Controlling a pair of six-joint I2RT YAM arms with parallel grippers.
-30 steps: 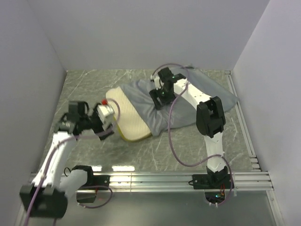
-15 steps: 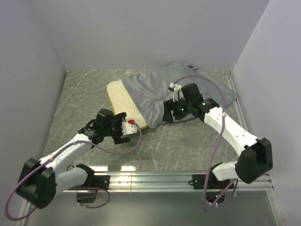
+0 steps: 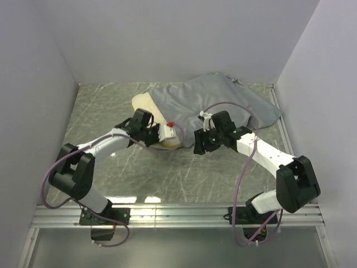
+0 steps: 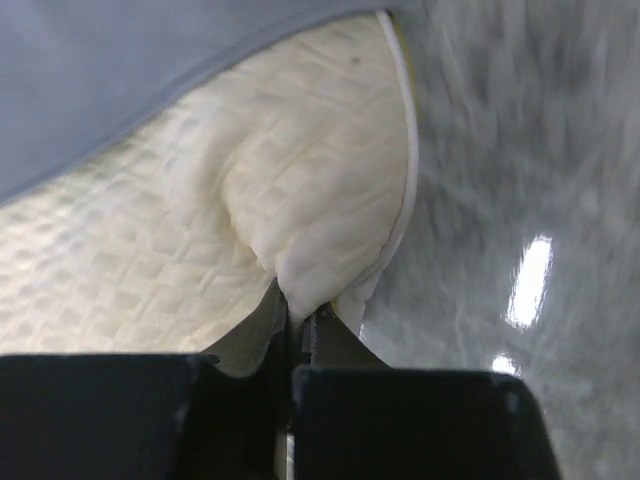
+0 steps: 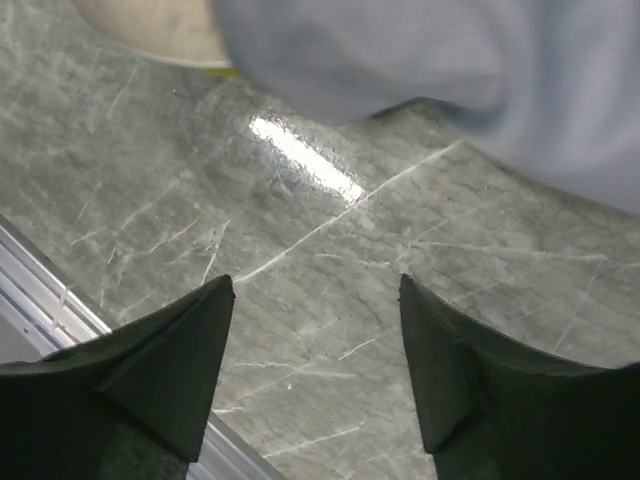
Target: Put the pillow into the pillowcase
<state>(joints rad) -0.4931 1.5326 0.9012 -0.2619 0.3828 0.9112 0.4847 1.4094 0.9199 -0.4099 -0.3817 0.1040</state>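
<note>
Your left hand [image 4: 296, 318] pinches a corner of the pillow [image 4: 300, 190], which lies partly inside the pillowcase [image 3: 217, 100] on the worktop [image 3: 106, 106]; your right hand [image 5: 315, 310] hangs spread just beside the pillowcase

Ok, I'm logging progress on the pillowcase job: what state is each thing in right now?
pillow: partly inside the pillowcase, one end sticking out.
pillowcase: wrinkled, lying on the table, covering most of the pillow.
left pincer: shut on the pillow's exposed corner.
right pincer: open, empty, above bare table beside the pillowcase.
</note>
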